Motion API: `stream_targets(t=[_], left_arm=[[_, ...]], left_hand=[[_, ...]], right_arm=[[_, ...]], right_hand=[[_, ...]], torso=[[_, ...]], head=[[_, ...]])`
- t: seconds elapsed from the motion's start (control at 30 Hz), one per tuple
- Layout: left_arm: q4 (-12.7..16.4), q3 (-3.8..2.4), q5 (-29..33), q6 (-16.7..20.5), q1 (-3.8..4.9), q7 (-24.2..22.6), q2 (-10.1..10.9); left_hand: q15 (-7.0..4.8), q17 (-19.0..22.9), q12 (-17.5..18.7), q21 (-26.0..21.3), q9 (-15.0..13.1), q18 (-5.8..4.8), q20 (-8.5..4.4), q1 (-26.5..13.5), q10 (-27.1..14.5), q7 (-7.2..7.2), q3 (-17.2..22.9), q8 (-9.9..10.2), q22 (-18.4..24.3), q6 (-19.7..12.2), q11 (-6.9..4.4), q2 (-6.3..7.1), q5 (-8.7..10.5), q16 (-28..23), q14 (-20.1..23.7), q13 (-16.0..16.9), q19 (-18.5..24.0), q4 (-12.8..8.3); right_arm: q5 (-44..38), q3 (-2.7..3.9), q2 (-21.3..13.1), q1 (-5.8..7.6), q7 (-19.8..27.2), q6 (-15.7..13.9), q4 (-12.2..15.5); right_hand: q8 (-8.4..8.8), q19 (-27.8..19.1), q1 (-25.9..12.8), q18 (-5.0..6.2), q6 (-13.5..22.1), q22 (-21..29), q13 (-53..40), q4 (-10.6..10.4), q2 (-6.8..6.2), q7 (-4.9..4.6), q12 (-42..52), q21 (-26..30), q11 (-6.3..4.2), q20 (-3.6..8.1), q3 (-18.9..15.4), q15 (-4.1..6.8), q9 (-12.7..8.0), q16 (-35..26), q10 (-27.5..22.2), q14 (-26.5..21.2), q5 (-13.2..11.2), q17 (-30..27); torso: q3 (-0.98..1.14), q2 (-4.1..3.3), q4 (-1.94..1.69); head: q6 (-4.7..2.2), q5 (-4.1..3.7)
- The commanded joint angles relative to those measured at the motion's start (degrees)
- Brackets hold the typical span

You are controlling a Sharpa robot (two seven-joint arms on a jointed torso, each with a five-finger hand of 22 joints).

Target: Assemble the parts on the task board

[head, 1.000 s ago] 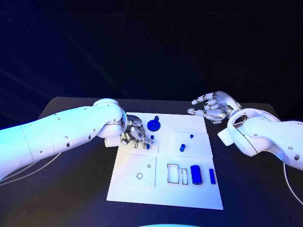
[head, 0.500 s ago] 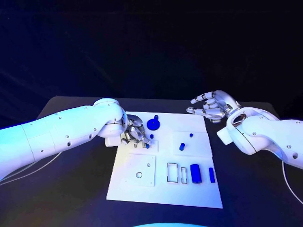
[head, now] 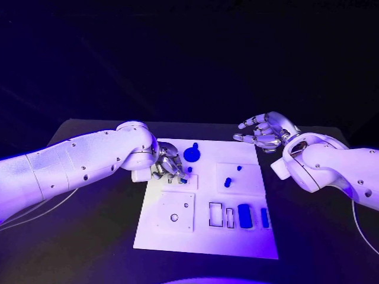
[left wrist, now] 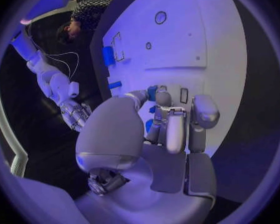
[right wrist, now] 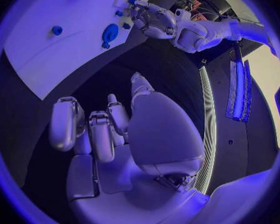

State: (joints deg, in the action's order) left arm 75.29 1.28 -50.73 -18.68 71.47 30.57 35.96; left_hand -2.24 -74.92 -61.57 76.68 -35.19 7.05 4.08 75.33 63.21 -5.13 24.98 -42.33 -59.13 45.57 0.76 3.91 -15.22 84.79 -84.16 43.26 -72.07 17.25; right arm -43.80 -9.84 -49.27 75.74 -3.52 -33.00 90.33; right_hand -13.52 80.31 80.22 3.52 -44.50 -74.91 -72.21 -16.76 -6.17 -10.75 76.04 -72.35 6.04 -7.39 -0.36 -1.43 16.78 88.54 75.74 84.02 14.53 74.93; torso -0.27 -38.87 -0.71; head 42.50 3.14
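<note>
Your left hand (head: pixel 170 168) curls at the task board (head: pixel 205 241)'s left edge, fingers hiding a small blue part (left wrist: pixel 152 93); whether it is gripped is unclear. Your right hand (head: pixel 264 132) hovers spread, holding nothing, off the board's far right corner. No writing is legible.

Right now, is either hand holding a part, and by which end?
The left hand pinches a small blue part on the task board; which end cannot be told. The right hand holds nothing.
</note>
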Motion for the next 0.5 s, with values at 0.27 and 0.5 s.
stream_targets(t=[0.27, 0.5], left_arm=[[0.45, 0.0, 3.91, 2.58, 0.0, -0.78, 0.39], [1.13, -0.02, 4.33, 4.56, -0.01, -1.2, 1.14]], left_hand=[[-0.35, -9.06, 0.86, 0.55, -4.36, -0.87, -0.37, -2.09, 0.75, 0.06, 20.97, -2.18, -0.31, -0.84, 0.04, 5.54, -0.11, 0.7, -3.29, 0.1, -0.02, -6.15], [-0.77, -10.42, 0.25, 1.5, -5.71, -1.14, -0.68, -4.96, 2.67, 0.41, 26.44, -2.9, -1.91, 0.28, -0.37, 7.38, -1.04, 1.92, -4.01, 1.22, -1.14, -10.56]], right_arm=[[-0.6, 0.02, 0.25, -0.12, -0.14, 1.06, -0.22], [-0.6, 0.02, 0.34, -0.19, -0.16, 1.18, -0.3]], right_hand=[[-0.37, -0.26, -0.05, 0.93, -0.38, -1.28, 0.0, 0.05, 0.88, 0.05, 0.23, 0.25, -0.25, 0.01, 0.43, -0.03, 0.06, -0.25, -0.2, 4.68, -0.3, 9.66], [-0.37, -0.26, -0.05, 0.93, -0.38, -1.28, 0.0, 0.05, 0.88, 0.05, 0.23, 0.25, -0.25, 0.01, 0.43, -0.03, 0.06, -0.25, -0.2, 4.68, -0.3, 9.66]], torso=[[-0.04, 0.0, 0.02], [-0.02, -0.01, -0.01]], head=[[-0.07, 0.38], [0.11, 0.37]])
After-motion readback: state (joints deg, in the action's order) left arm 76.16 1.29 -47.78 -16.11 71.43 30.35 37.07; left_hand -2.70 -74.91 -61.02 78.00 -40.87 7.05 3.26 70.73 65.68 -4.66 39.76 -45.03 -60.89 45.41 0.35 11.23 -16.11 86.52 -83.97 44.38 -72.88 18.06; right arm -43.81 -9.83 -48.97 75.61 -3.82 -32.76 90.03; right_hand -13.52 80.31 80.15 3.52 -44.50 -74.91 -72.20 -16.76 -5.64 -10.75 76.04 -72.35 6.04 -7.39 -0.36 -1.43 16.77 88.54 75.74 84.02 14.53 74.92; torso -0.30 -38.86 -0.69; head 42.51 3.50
